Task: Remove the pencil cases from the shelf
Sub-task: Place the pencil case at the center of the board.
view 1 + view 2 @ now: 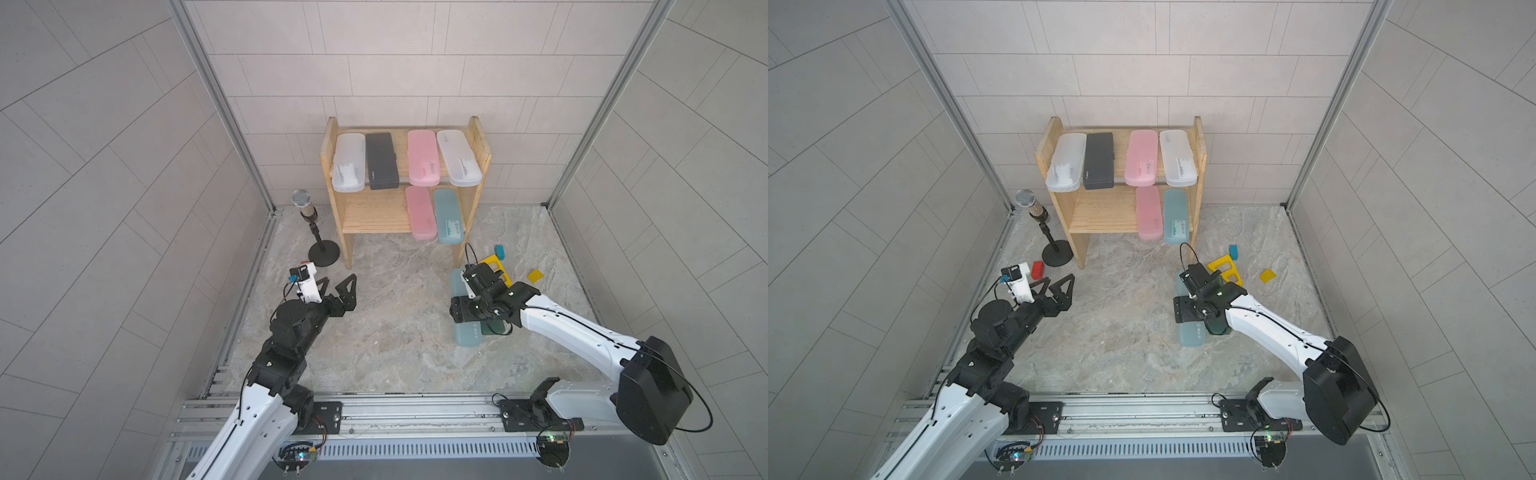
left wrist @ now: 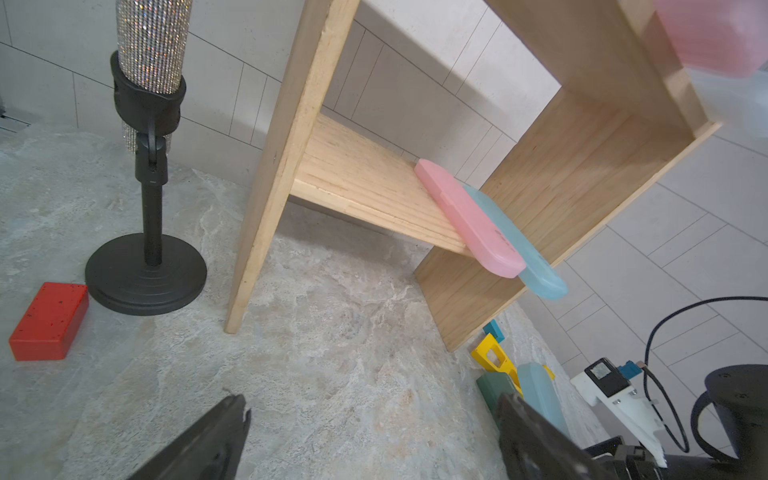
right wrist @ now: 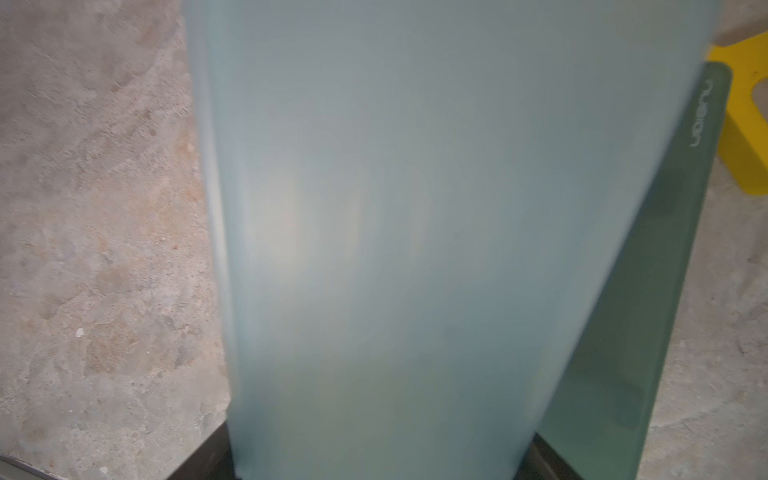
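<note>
The pine shelf point(image 1: 374, 214) stands at the back wall. Its upper tier carries a frosted white point(image 1: 349, 162), a black point(image 1: 381, 160), a pink point(image 1: 423, 157) and another white pencil case point(image 1: 458, 157). A pink point(image 1: 420, 212) and a teal case point(image 1: 448, 216) lie on the lower tier. My right gripper point(image 1: 469, 309) points down, shut on a light teal case point(image 3: 415, 208) low over the floor. That case partly covers a dark green case point(image 3: 648, 291). My left gripper point(image 1: 340, 278) hangs open and empty over bare floor, to the front left of the shelf.
A glittery microphone on a black stand point(image 1: 309, 212) stands left of the shelf, with a red block point(image 1: 1037, 270) in front of it. A yellow triangular frame point(image 1: 490, 262), a small teal block point(image 1: 500, 250) and a flat yellow piece point(image 1: 535, 275) lie right of the shelf.
</note>
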Motion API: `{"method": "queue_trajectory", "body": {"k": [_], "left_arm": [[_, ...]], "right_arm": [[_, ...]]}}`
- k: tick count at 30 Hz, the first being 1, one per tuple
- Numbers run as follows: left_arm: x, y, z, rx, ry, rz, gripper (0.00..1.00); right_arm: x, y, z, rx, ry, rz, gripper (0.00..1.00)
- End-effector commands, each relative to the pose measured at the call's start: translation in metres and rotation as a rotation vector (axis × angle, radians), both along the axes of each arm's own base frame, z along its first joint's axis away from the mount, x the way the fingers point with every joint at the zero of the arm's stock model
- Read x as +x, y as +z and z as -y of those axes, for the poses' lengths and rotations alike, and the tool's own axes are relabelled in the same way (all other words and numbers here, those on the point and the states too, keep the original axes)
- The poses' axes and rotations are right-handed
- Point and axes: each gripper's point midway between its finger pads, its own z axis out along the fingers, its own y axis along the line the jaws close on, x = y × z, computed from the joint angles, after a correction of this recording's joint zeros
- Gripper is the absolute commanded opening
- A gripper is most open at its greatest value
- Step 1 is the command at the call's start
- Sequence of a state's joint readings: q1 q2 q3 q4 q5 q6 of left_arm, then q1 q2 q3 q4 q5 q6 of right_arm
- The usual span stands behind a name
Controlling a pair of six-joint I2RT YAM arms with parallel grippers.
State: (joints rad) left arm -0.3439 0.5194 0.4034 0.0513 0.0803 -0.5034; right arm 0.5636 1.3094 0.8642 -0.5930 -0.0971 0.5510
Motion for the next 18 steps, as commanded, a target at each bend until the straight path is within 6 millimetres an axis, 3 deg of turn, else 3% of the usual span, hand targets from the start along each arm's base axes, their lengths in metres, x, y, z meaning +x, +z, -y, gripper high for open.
{"method": "queue_trajectory", "body": {"k": [1, 18], "left_arm": [[0.001, 0.007, -0.002, 0.034, 0.007, 0.02, 1.0], [0.002, -0.01, -0.003, 0.052, 0.019, -0.032, 1.0]], "right_arm": [[0.005, 0.0, -0.002, 0.0, 0.029, -0.024, 0.64], [0.028, -0.029, -0.003, -0.026, 0.001, -0.112, 0.66]]}}
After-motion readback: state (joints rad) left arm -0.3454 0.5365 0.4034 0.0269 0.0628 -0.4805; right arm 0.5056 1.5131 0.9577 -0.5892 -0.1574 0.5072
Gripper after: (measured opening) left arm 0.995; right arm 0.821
